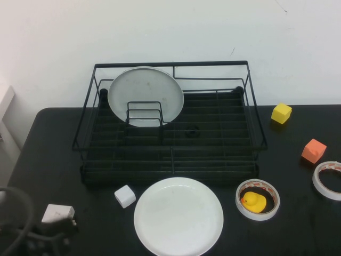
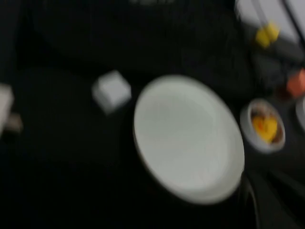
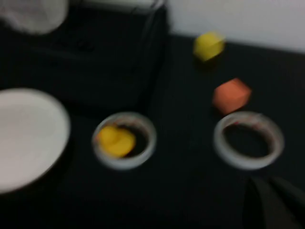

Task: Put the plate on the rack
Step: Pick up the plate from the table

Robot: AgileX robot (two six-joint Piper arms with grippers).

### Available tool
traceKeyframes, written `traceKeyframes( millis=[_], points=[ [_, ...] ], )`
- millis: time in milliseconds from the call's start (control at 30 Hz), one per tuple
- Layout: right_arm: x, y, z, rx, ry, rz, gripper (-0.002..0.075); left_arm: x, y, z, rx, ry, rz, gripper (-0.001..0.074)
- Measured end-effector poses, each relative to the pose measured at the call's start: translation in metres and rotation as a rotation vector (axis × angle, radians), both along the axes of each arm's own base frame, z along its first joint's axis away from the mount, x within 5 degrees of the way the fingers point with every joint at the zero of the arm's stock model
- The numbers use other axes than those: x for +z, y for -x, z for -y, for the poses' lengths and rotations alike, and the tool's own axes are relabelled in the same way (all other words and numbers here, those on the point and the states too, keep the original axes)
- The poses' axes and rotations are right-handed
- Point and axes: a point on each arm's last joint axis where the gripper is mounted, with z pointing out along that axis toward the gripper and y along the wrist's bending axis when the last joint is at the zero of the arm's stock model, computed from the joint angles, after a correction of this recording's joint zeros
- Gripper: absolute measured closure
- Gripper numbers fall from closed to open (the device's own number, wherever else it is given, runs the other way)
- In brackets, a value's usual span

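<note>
High view: the plate (image 1: 178,216) is seen flat on the black table (image 1: 42,154), just in front of the rack (image 1: 171,140) and clear of it. A duller grey plate (image 1: 146,95) is stood upright in the rack's back-left part, leaned among the wire dividers. A white cube (image 1: 125,196) is placed just left of the plate. To its right a tape roll (image 1: 258,199) is laid with a yellow duck (image 1: 254,201) inside its ring. Further right, a second tape roll (image 1: 328,180) is cut by the frame edge; an orange block (image 1: 313,150) and a yellow block (image 1: 281,113) are set behind it. The left gripper (image 1: 40,237) is found at the bottom-left corner, high over the table near a small white box (image 1: 57,213) (finger state cannot be told here). The right gripper is not shown in this view.

Left wrist view (blurred): the plate (image 2: 188,138) is seen flat on the table, untouched, with the white cube (image 2: 111,90) beside it and the duck (image 2: 265,127) in its tape ring on the other side. No fingers are made out, so the left gripper's opening cannot be told.

Right wrist view (blurred): the plate's edge (image 3: 26,136) is seen beside the duck's tape roll (image 3: 125,140); the second roll (image 3: 249,140), orange block (image 3: 231,95) and yellow block (image 3: 208,46) are also caught. Only a dark shape is shown at one corner (possibly part of the right gripper); its opening cannot be told.
</note>
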Motion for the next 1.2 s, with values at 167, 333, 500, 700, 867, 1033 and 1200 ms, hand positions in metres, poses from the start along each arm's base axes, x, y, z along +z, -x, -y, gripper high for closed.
traceKeyframes(
  millis=[167,333,500,700,867,1033,1200],
  points=[
    [-0.024,-0.025,-0.012,0.168,-0.044,-0.234,0.0728,-0.028,-0.017,0.012,-0.018,0.131,-0.281,0.0736],
    [-0.051,-0.054,-0.019,0.269,-0.111,-0.405,0.0728,-0.043,-0.031,0.018,0.033,0.256,-0.420,0.0736],
    [-0.081,-0.080,-0.026,0.342,-0.204,-0.496,0.0728,-0.030,-0.042,0.024,0.001,0.330,-0.380,0.0736],
    [-0.112,-0.101,-0.033,0.349,-0.305,-0.568,0.0728,0.001,-0.045,0.035,-0.201,0.323,-0.304,0.0736],
    [-0.132,-0.108,-0.052,0.360,-0.284,-0.609,0.0728,0.026,-0.038,0.033,-0.313,0.146,-0.191,0.0736],
    [-0.141,-0.120,-0.088,0.427,-0.204,-0.609,0.0728,0.041,-0.026,0.020,-0.246,-0.007,-0.083,0.0736],
    [-0.140,-0.138,-0.129,0.519,-0.236,-0.601,0.0728,0.054,-0.008,0.008,-0.184,-0.131,0.036,0.0736]
  ],
)
